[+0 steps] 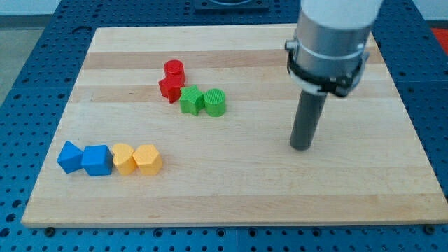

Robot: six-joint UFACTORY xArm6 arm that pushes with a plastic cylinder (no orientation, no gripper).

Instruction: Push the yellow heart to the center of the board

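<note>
Desk point(231, 189): pale wood board on a blue pegged surface. No brand, label or writing readable anywhere.

My tip point(301, 147) sits on the board right of centre, well apart from every block. End effector: a bare rod, nothing to open or close, grasping nothing.

Blocks:
- Row at the view's lower left: blue block point(69, 157), blue cube point(96, 160), yellow heart point(124, 158), yellow hexagon point(148, 159). Each seems to touch its neighbour.
- Cluster above centre-left: red cylinder point(173, 71) with red star point(170, 88) just below it, green star point(190, 101) and green cylinder point(215, 102) beside each other.

Which yellow is the heart is a judgement; the rounded one next to the blue cube looks likelier. It lies far from the centre, boxed between the cube and the hexagon.

Doing the step well, as I judge it:
- The push has not begun; the tip is on the wrong side of the heart.
- Bring the tip round to the heart's lower-left side, passing below the row so nothing gets nudged.
- The tight row is the trouble. A push toward the view's right would carry the hexagon along; entering from the bottom edge and pushing up first should free the heart.
- Then steer up and right, keeping contact behind the heart's middle so it does not spin off.
- Stay clear of the green pair near the route.
</note>
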